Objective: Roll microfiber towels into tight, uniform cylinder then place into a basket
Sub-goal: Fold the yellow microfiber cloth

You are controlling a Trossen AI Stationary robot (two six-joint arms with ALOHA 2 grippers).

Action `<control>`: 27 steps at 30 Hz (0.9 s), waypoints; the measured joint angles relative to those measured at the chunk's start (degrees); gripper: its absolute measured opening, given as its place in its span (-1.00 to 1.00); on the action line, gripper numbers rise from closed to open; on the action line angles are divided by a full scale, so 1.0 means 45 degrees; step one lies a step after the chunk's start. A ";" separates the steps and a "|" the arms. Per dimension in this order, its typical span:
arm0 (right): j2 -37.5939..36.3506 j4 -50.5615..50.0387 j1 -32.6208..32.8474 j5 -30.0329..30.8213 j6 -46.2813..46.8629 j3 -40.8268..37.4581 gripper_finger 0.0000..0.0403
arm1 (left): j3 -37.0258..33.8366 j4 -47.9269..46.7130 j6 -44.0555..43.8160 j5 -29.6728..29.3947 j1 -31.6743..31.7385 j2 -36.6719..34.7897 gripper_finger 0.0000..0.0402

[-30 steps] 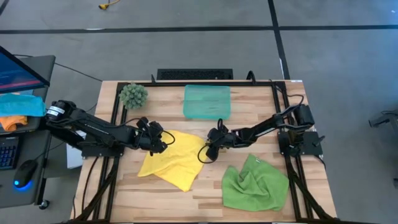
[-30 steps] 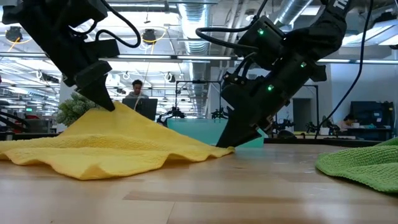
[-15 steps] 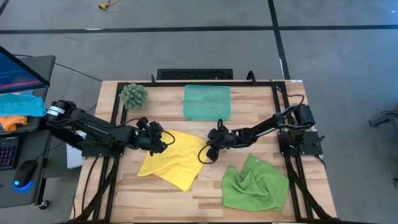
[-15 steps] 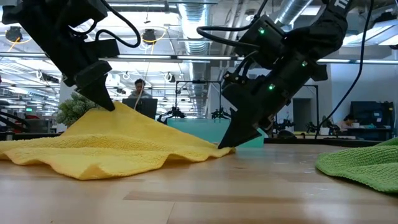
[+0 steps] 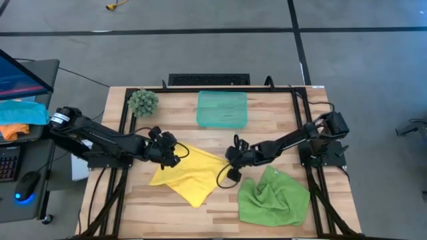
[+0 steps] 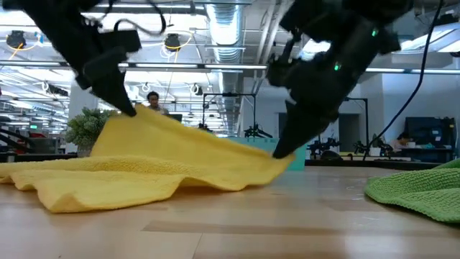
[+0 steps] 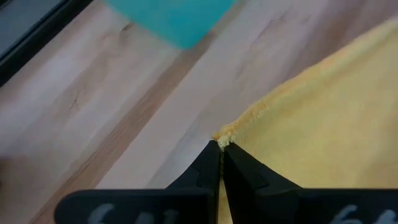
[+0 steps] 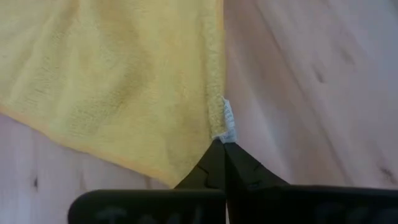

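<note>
The yellow towel lies spread at the table's middle, its two far corners raised off the wood and its near part lying on it. My left gripper is shut on its far left corner. My right gripper is shut on its right corner. The light green towel lies crumpled at the near right. The teal basket stands at the far middle of the table. My left gripper pinches the yellow towel's far left corner between its two fingers, slanting down from the table's left. The corner is lifted; the cloth slopes down from it to the table. My right gripper pinches the towel's right corner by its white tag between its two fingers, slanting down from the table's right. That corner is lifted a little above the wood; the edge between both grippers sags.
A fuzzy green ball sits at the far left corner of the table. Black frame rails run along the table's left and right sides. Blue and orange cloths lie on a side desk off the table's left. Bare wood shows at the near left.
My right gripper has closed on the towel's right corner and raised it off the wood. My left gripper has risen a little with its corner. The towel's far edge has lifted and been drawn toward the near edge.
</note>
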 joint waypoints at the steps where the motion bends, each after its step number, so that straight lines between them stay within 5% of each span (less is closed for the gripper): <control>1: -0.0055 -0.0389 0.0162 0.0230 0.0000 0.0195 -0.96 | 0.0217 -0.0050 -0.0002 -0.0167 -0.0179 0.0000 -0.99; 8: -0.0427 -0.2283 0.1350 0.2201 -0.0015 0.1870 -0.97 | 0.1487 -0.0459 0.0104 -0.0713 -0.1484 0.0000 -0.99; 18: -0.0437 -0.4903 0.3168 0.5220 -0.0704 0.4536 -0.98 | 0.4144 -0.3990 0.0003 -0.0551 -0.2880 0.0000 -0.99; 27: -0.0447 -0.5260 0.4087 0.5995 -0.2815 0.6449 -0.98 | 0.7108 -0.6600 0.0036 0.0884 -0.3486 0.0000 -0.99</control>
